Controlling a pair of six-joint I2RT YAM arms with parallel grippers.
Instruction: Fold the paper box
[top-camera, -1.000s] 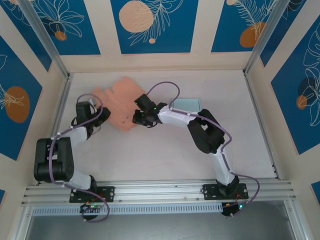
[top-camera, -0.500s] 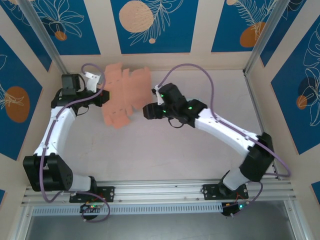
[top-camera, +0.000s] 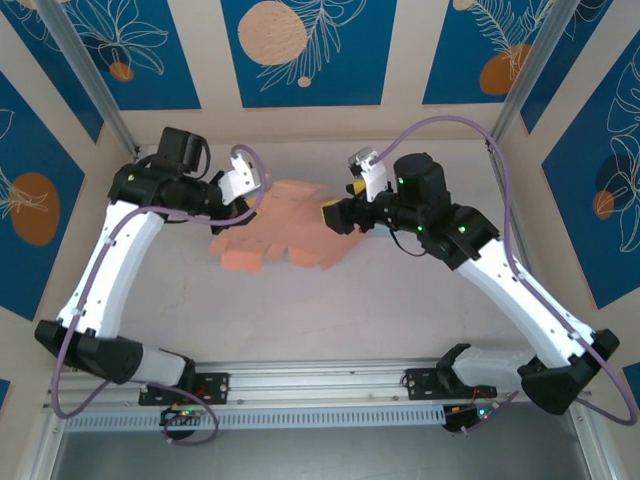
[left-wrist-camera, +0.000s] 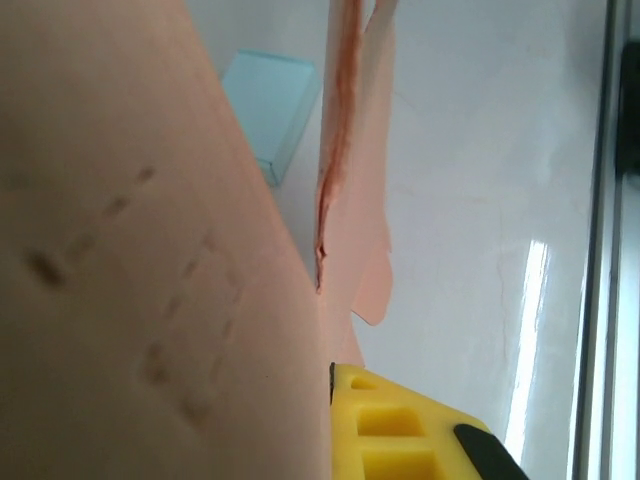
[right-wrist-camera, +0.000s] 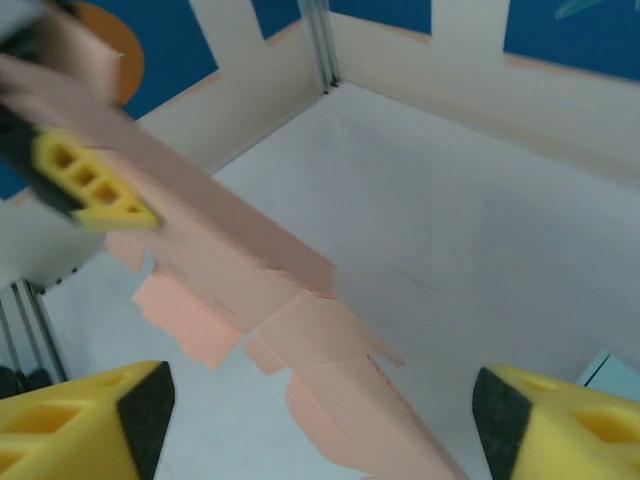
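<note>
Closest to its wrist camera, the right claw (right-wrist-camera: 320, 420) gapes wide, gripping nothing, with a yellow fingertip on either side of the paper box (right-wrist-camera: 250, 290). The flat pink sheet slants above the white bench (right-wrist-camera: 480, 220), a little left of centre. Beyond it, the left claw (right-wrist-camera: 85, 175) is clamped tight on the box's far edge.

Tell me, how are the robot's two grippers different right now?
The left gripper is shut, pinching the pink paper box; the right gripper is wide open and holds nothing. In the top view, the left gripper is at the paper box's left end and the right gripper is at its right end. Both have yellow fingertips.
</note>
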